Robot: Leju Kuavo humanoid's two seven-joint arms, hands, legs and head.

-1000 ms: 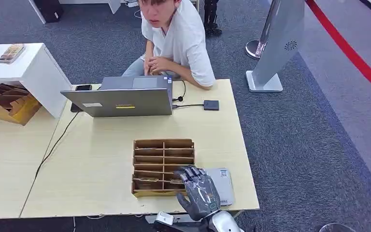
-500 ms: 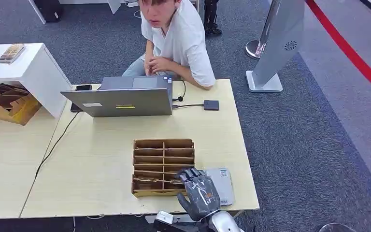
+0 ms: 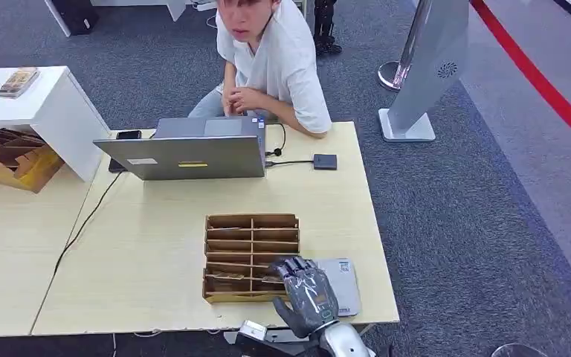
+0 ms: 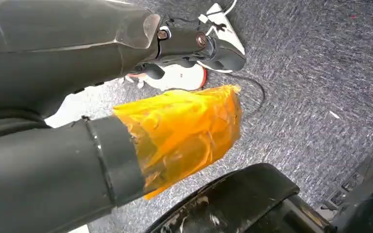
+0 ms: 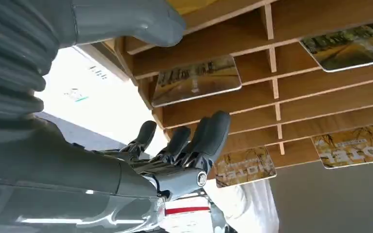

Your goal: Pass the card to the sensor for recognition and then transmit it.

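Observation:
A brown card rack [image 3: 227, 296] with several slots stands near the table's front edge. Printed cards lie in its near slots, one [image 3: 227, 280] on the left. My right hand [image 3: 305, 294] hovers over the rack's near right corner, fingers spread and holding nothing. In the right wrist view the thumb [image 5: 131, 19] and the darker fingers [image 5: 204, 136] stand apart in front of the rack [image 5: 320, 92], close to one card [image 5: 196, 80] and another [image 5: 245, 167]. A small black square sensor [image 3: 325, 161] lies at the far side, wired to the laptop [image 3: 186, 156].
A person [image 3: 282, 59] sits behind the laptop at the table's far edge. A flat grey device [image 3: 348, 282] lies right of the rack, partly under my hand. A cardboard box [image 3: 7, 160] and a white cabinet [image 3: 37, 111] stand at left, a white stand [image 3: 431, 67] on the floor at right.
My right hand has dipped very slightly. Nothing else has moved.

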